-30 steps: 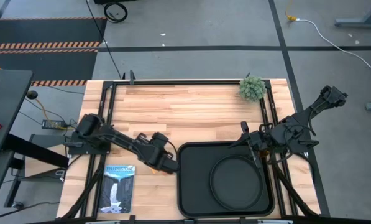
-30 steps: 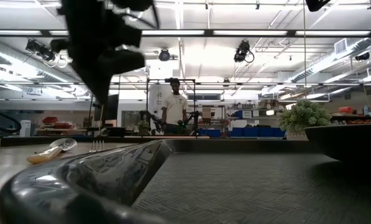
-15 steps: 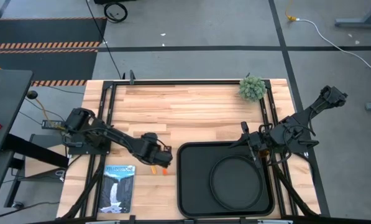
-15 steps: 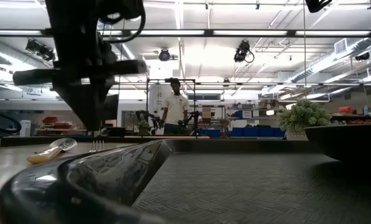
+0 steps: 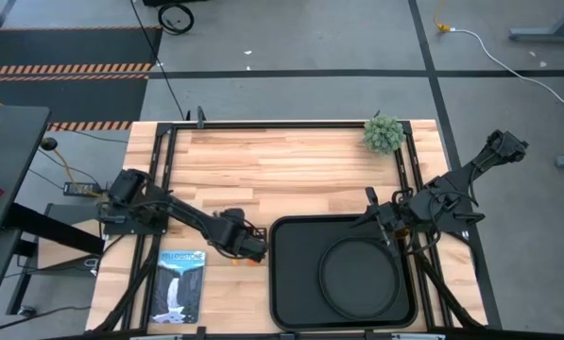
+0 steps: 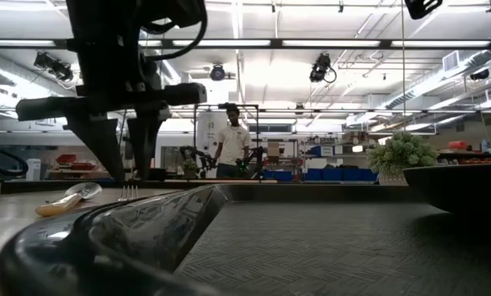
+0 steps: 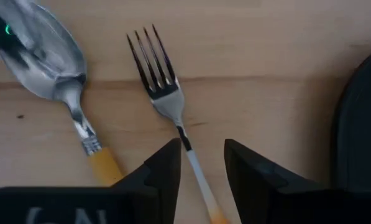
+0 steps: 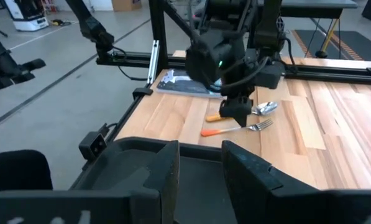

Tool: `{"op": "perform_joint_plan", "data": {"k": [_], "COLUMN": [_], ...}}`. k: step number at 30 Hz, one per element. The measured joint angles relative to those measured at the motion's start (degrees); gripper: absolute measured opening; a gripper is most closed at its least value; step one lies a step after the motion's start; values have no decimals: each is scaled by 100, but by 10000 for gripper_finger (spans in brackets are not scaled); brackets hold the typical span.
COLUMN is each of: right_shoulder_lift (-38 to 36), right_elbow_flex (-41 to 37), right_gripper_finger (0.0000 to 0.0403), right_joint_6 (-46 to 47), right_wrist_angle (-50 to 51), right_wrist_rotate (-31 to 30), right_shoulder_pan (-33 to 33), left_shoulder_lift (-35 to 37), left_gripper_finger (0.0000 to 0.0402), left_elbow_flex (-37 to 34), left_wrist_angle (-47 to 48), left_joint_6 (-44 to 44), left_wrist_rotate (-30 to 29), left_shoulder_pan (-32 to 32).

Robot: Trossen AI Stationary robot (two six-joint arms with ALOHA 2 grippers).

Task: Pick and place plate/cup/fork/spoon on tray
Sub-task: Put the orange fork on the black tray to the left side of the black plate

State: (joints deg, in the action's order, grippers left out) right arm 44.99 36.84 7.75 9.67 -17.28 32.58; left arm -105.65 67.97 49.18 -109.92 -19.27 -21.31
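Lying between the left hand's (image 7: pixel 201 171) parted fingers: the fork (image 7: pixel 166 106).

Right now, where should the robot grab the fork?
By its slim handle, from straight above. The fork lies flat on the table beside the spoon, and the left gripper is open with a finger on each side of that handle.

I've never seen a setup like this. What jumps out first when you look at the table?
The left gripper hangs just above a fork on the wooden table, fingers open either side of its handle, with a spoon lying beside it. Next to them sits a big black tray with a round black plate already in it. The right gripper waits open over the tray's far edge.
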Motion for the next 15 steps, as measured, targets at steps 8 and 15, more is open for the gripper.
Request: {"op": "perform_joint_plan", "data": {"k": [8,15], "right_shoulder_lift": [0,0], "right_elbow_flex": [0,0], "right_gripper_finger": [128,128], "right_joint_6": [-15,0], "right_wrist_angle": [-62,-68], "right_wrist_rotate": [44,50], "right_shoulder_pan": [0,0], "left_shoulder_lift": [-582,-749], "left_gripper_finger": [124,123], "left_elbow_flex": [345,358], "left_wrist_angle": [401,278], "left_joint_6": [-181,-166], "left_wrist_rotate": [46,245], "left_shoulder_pan": [-12,25]}}
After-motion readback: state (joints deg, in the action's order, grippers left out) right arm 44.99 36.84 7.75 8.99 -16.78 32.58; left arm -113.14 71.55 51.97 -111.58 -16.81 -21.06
